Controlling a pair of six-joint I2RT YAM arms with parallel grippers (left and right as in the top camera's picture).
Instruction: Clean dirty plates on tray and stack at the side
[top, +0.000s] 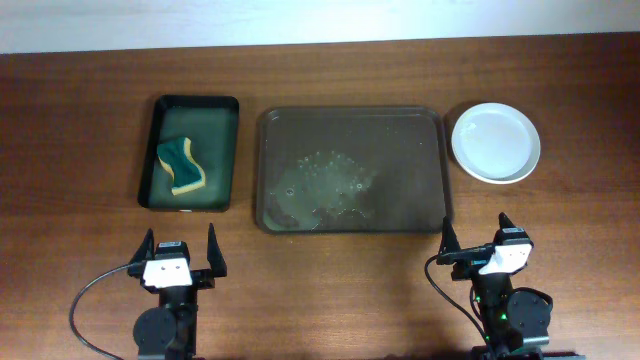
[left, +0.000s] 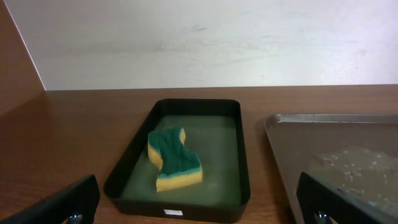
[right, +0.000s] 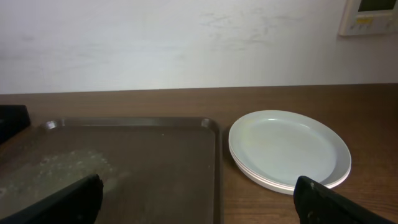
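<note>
The white plates (top: 495, 142) sit in one stack on the table, right of the tray; the stack also shows in the right wrist view (right: 288, 148). The dark tray (top: 420, 215) holds no plates, only a wet soapy film at its middle; its left part shows in the left wrist view (left: 292, 162) and its right part in the right wrist view (right: 174, 162). My left gripper (top: 180, 262) is open and empty near the front edge, in front of the basin. My right gripper (top: 487, 250) is open and empty, in front of the tray's right corner.
A black green-bottomed basin (top: 226, 110) stands left of the tray with a green-and-yellow sponge (top: 181, 166) in it; the sponge also shows in the left wrist view (left: 173, 158). A pale wall runs behind the table's far edge.
</note>
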